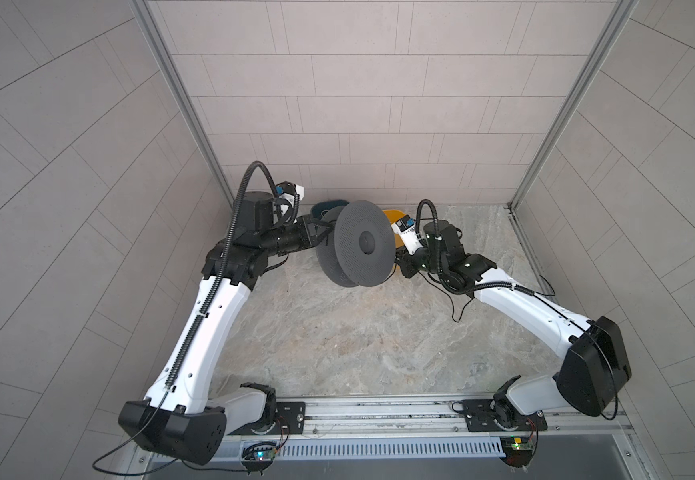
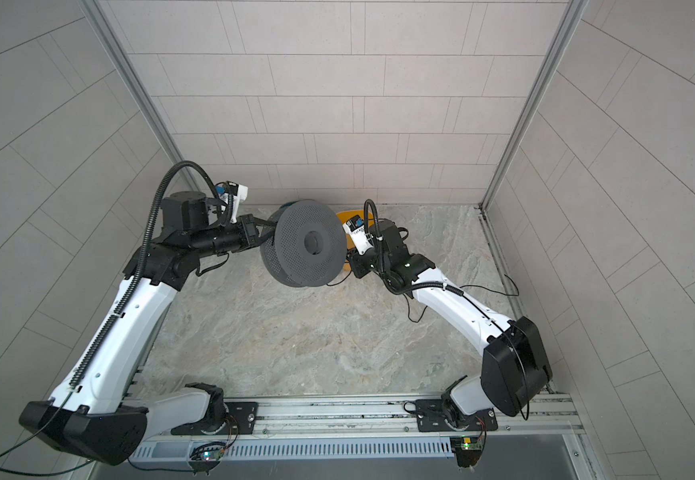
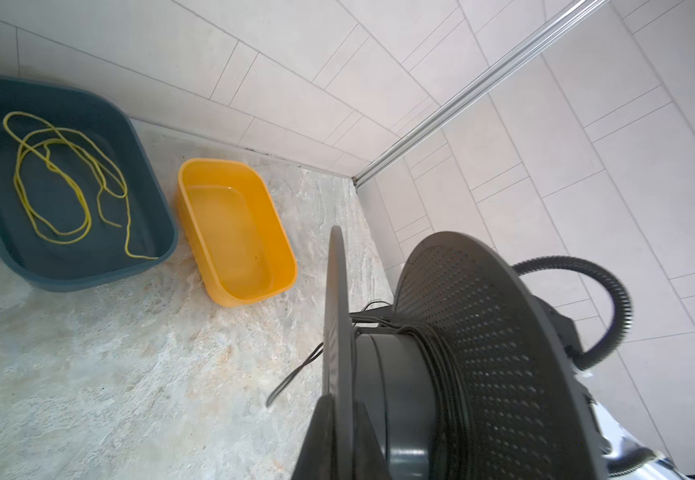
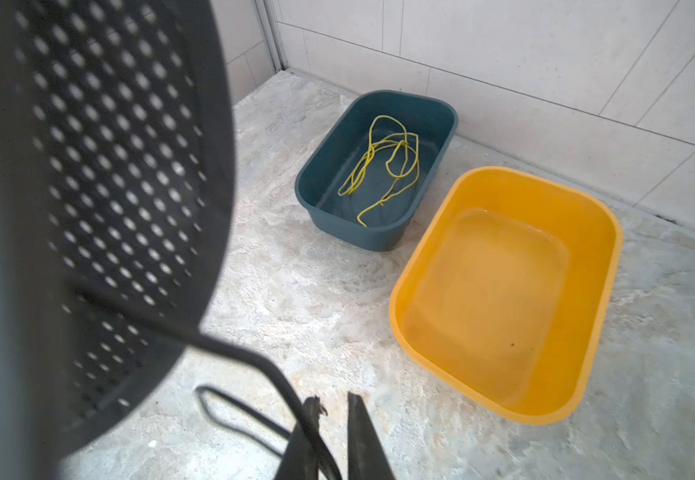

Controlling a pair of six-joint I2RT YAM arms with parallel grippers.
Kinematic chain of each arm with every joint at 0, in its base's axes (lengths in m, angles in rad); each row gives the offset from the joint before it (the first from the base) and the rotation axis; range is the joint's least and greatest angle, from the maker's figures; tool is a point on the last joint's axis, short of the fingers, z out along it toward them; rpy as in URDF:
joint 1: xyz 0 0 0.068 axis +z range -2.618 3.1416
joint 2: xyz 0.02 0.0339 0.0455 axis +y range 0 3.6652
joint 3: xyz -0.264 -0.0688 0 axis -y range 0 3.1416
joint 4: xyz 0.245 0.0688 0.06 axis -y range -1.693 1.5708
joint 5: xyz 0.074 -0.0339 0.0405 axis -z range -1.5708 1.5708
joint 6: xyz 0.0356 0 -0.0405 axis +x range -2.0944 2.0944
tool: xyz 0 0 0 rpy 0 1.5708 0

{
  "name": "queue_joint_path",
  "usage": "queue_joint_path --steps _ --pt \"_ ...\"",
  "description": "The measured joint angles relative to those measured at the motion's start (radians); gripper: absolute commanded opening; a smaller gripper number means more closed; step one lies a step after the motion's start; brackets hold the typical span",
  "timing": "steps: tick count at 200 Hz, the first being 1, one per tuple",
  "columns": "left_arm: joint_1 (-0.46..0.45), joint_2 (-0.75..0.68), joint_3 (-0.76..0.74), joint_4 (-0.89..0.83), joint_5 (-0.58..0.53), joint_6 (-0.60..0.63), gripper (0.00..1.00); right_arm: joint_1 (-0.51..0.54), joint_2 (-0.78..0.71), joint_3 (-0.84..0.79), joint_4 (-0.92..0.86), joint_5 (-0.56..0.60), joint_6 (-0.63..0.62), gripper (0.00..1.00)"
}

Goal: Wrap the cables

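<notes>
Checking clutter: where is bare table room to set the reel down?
Bare: the wide table stretch between left arm and right arm, from reel to front rail. Crowded: the back, with blue bin, yellow bin and reel; loose black cable trails from it.

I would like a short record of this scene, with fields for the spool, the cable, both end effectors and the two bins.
spool: grey, perforated, on edge
black cable: several turns wound on the spool, tail loose on the table
left end effector: shut on the spool flange
right end effector: slightly open, cable passing between
blue bin: holds a yellow-green cord
yellow bin: empty
</notes>
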Motion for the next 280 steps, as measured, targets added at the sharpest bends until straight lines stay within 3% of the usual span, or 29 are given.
queue_joint_path --steps 30,61,99,159,201,280 --pt "0.002 0.0 0.027 0.012 0.023 -0.015 0.0 -0.019 -0.017 -0.01 -0.013 0.031 -0.013 0.37" --pt "0.002 0.002 0.05 0.006 0.022 -0.016 0.0 -0.039 -0.092 -0.024 -0.034 0.045 -0.038 0.63" --pt "0.002 0.024 0.093 -0.037 0.023 -0.012 0.0 -0.053 -0.173 -0.026 -0.056 0.063 -0.071 0.77" --pt "0.008 0.057 0.162 -0.121 0.034 0.018 0.0 -0.053 -0.264 -0.111 -0.072 0.114 -0.124 0.79" --pt "0.011 0.06 0.171 -0.133 0.054 0.013 0.0 -0.051 -0.343 -0.261 -0.043 0.106 -0.14 0.78" --pt "0.021 0.067 0.172 -0.119 0.115 -0.03 0.0 -0.037 -0.227 -0.293 0.08 0.073 -0.158 0.77"
